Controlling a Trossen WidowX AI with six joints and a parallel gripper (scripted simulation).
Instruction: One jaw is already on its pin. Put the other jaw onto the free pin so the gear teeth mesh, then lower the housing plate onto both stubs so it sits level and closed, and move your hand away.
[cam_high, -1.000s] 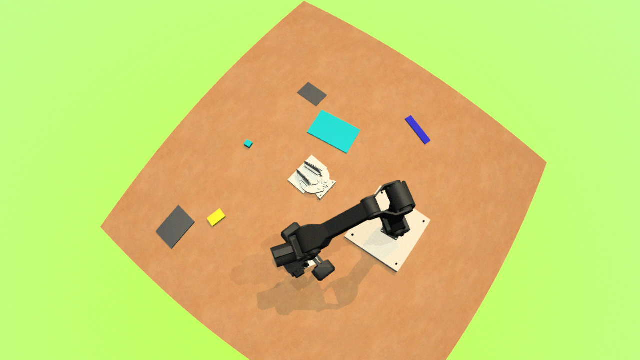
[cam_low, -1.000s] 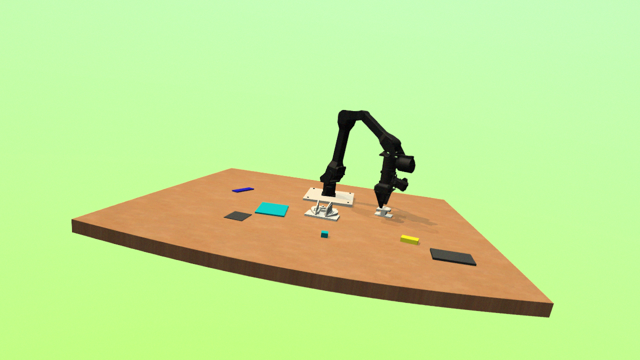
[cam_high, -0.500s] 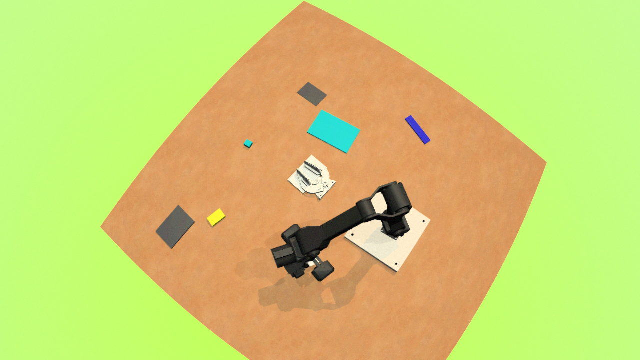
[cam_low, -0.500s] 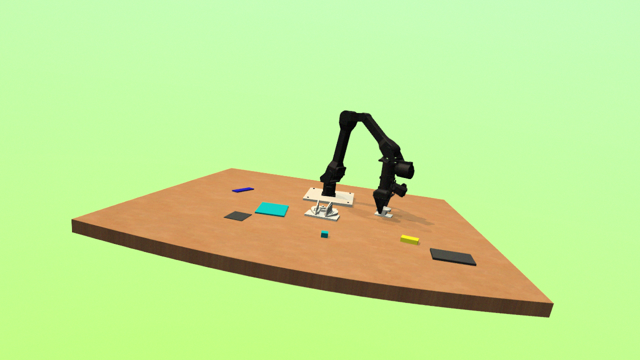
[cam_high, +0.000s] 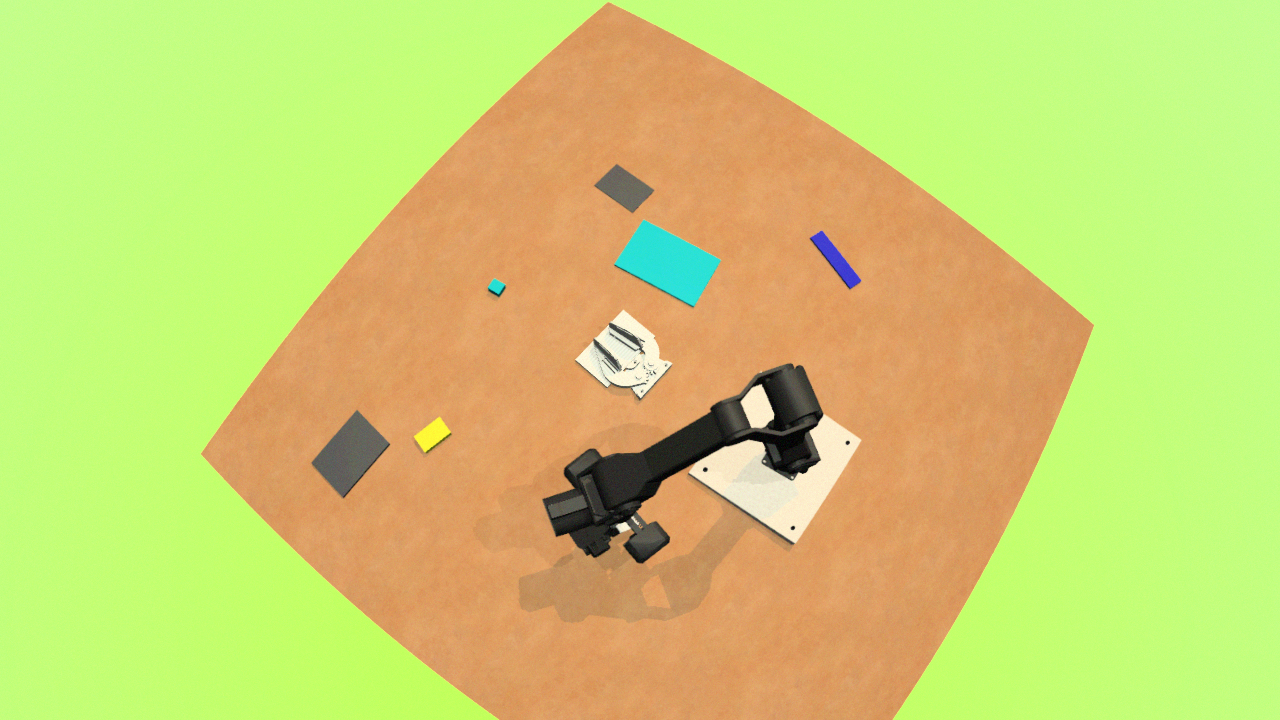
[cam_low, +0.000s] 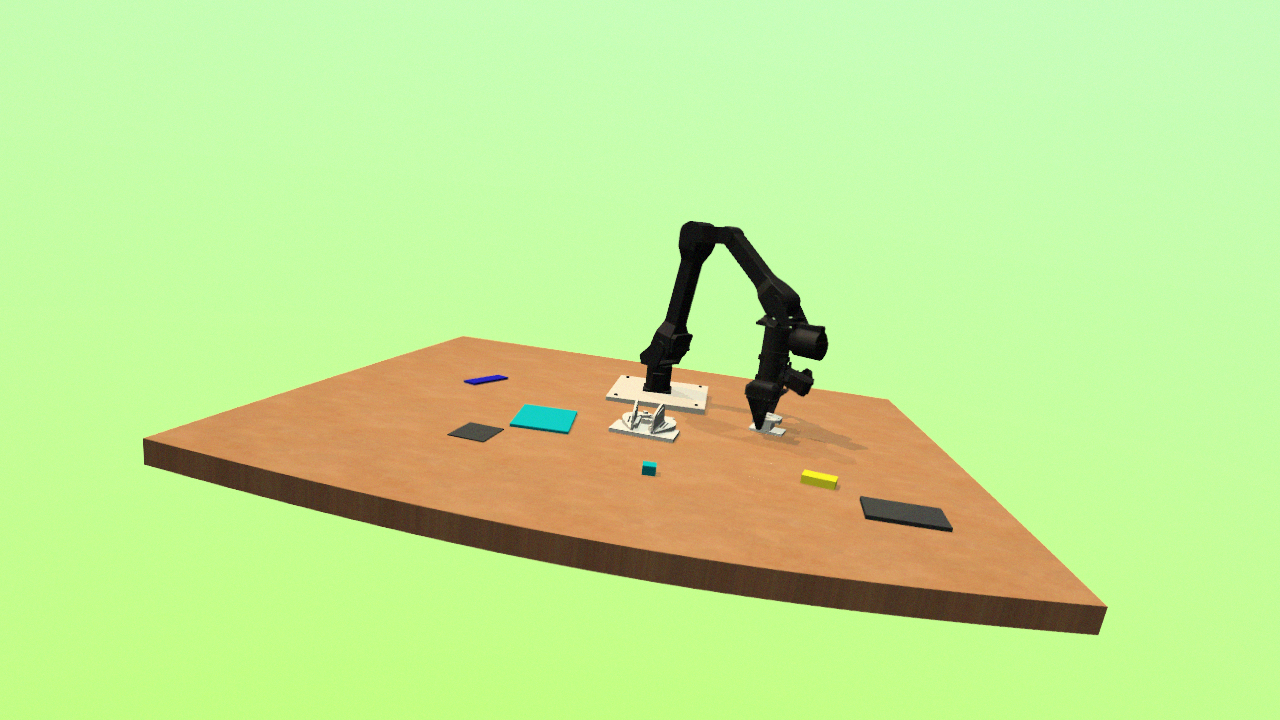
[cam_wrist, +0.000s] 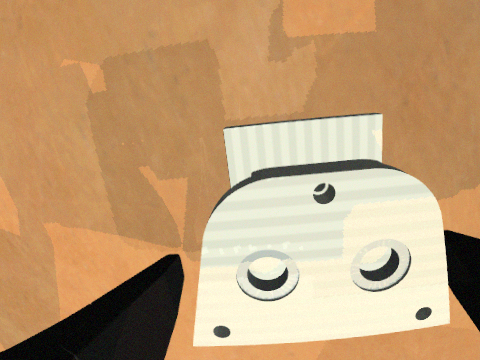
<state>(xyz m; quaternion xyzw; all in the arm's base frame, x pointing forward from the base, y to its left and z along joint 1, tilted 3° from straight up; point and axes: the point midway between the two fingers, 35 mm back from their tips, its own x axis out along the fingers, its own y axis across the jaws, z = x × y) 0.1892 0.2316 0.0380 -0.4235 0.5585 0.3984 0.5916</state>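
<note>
The gear base (cam_high: 588, 360) (cam_low: 626, 431) lies on the table. Two dark-sided jaws, one jaw (cam_high: 627, 337) (cam_low: 636, 416) and the other jaw (cam_high: 607, 355) (cam_low: 659, 418), stand on it side by side, nearly parallel. Their pins and tooth mesh are too small to tell. The white housing plate (cam_low: 771, 417) (cam_wrist: 320, 225), with two large ringed holes, rests on a ribbed stand (cam_wrist: 305, 142) (cam_low: 776, 432) apart from the base. My gripper (cam_wrist: 312, 245) (cam_low: 759, 424) is open, down at the plate, one finger each side. The right finger is close against the plate's edge; the left has a gap.
A cyan slab (cam_high: 667, 263) (cam_low: 543, 418) and a small cyan block (cam_high: 496, 287) (cam_low: 648, 468) lie near the gear base. A yellow block (cam_high: 432, 434) (cam_low: 819, 479), two dark slabs (cam_high: 350, 454) (cam_high: 624, 188) and a blue bar (cam_high: 835, 259) lie farther out. The arm's white mounting plate (cam_high: 796, 528) is beside the gear base.
</note>
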